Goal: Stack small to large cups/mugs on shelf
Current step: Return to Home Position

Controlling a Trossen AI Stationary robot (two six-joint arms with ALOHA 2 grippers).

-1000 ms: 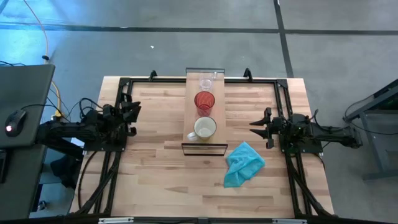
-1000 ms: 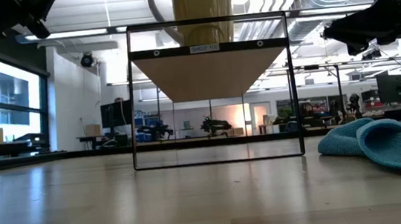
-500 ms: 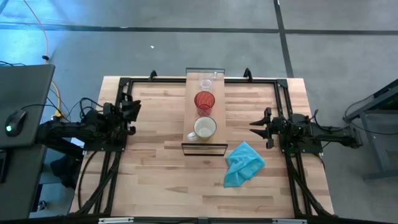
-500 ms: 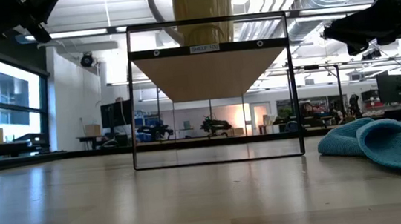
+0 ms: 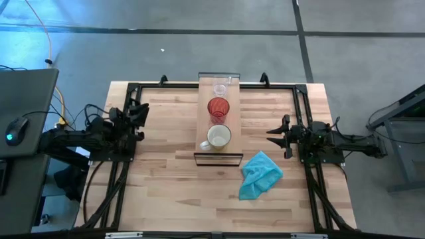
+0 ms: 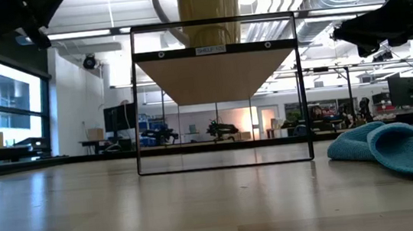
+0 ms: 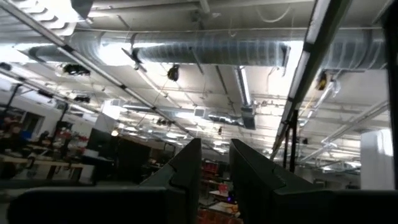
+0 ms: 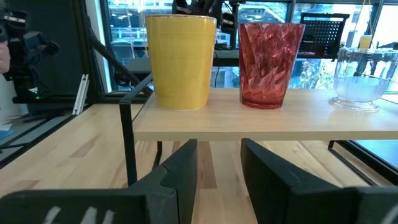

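Observation:
On the long light-wood shelf (image 5: 219, 147) three vessels stand upright on their bases in a row. The tiny clear glass (image 5: 220, 88) is at the far end, the red cup (image 5: 218, 107) in the middle, and the cream handled mug (image 5: 218, 136) at the near end. My left gripper (image 5: 142, 111) waits at the table's left edge, tipped upward, open by a narrow gap (image 7: 216, 149) and empty. My right gripper (image 5: 269, 133) is level at the right, facing the shelf, open and empty (image 8: 219, 146). Its wrist view shows the mug (image 8: 181, 61), cup (image 8: 271, 62) and glass (image 8: 362, 78).
A crumpled teal cloth (image 5: 260, 174) lies on the tabletop just right of the shelf's near end, between the shelf and my right arm. Dark frame rails (image 5: 126, 166) run along the table's sides. A grey desk with a mouse (image 5: 14, 127) stands beyond the left edge.
My left gripper has turned a little at its wrist while staying at the table's left edge. The cups, the shelf and my right gripper have kept still.

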